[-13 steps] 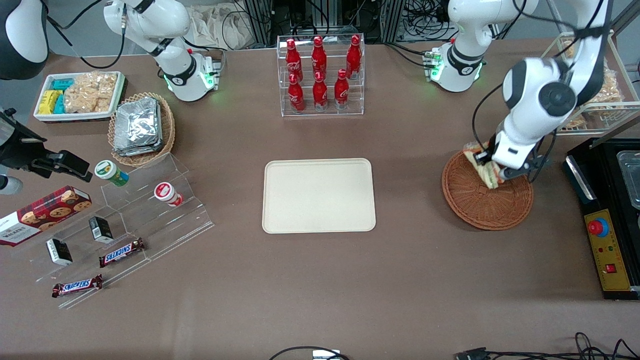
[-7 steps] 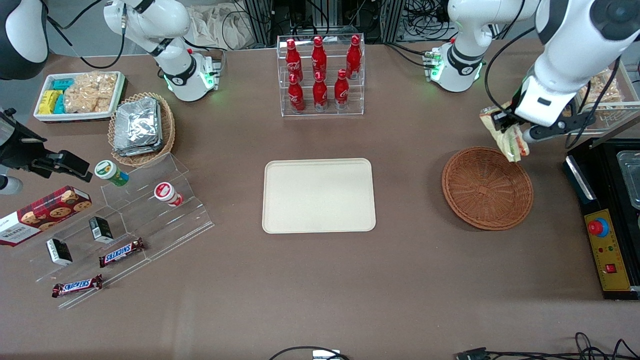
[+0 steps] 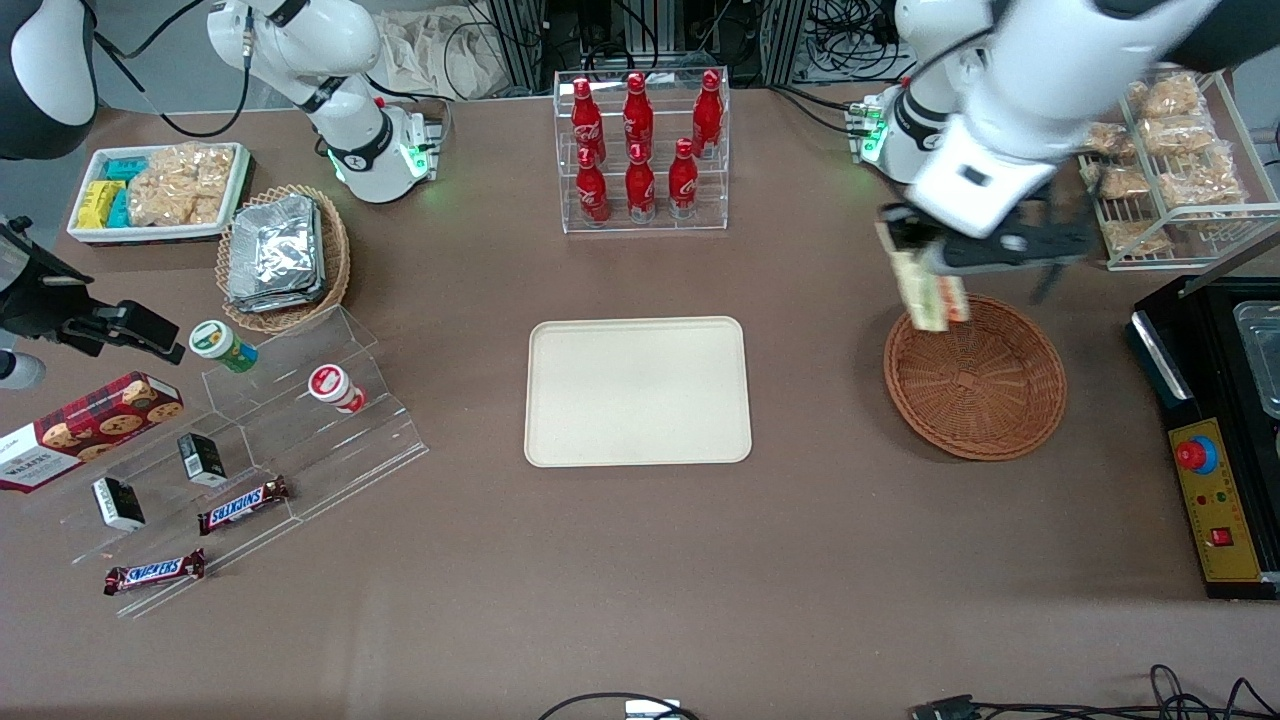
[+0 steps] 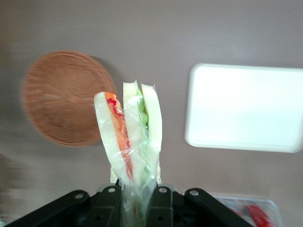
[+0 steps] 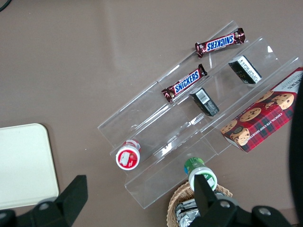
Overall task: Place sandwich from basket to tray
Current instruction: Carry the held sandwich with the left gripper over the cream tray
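Observation:
My left gripper (image 3: pixel 925 262) is shut on the clear-wrapped sandwich (image 3: pixel 928 292), a pale bread wedge with green and pink-orange filling, and holds it high above the table over the basket's rim on the side toward the tray. The left wrist view shows the sandwich (image 4: pixel 131 137) hanging from the shut gripper (image 4: pixel 136 194). The round reddish-brown wicker basket (image 3: pixel 975 378) lies under it with nothing in it, and also shows in the left wrist view (image 4: pixel 66 97). The cream-beige tray (image 3: pixel 638 391) lies bare at the table's middle, also in the left wrist view (image 4: pixel 246 108).
A clear rack of red cola bottles (image 3: pixel 640 150) stands farther from the front camera than the tray. A wire rack of snack bags (image 3: pixel 1165 160) and a black control box (image 3: pixel 1215 440) sit at the working arm's end. Clear steps with snacks (image 3: pixel 250 440) lie toward the parked arm's end.
My gripper lifted the sandwich out of the basket, rose well above it, then swung toward the tray. The basket has stayed in place with nothing in it.

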You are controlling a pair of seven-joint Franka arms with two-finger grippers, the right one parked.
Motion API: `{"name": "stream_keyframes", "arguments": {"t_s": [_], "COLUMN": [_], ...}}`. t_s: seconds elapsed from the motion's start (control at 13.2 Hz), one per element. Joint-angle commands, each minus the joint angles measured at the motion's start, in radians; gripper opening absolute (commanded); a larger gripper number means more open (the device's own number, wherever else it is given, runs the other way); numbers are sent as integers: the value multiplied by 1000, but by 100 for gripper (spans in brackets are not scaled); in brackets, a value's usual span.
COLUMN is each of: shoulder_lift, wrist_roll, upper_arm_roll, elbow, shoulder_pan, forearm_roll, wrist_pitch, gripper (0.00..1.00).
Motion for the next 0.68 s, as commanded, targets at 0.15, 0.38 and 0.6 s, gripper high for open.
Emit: {"name": "stream_keyframes", "arguments": {"t_s": [0.15, 0.38, 0.6], "shoulder_lift": [168, 198, 208], "wrist_roll": [-223, -220, -218], "upper_arm_roll": [-397, -408, -405], "elbow": [113, -34, -256], "shoulder_pan": [136, 127, 125], "forearm_roll": [60, 112, 189], "wrist_pitch": [5, 142, 403], "gripper": [10, 10, 10]}}
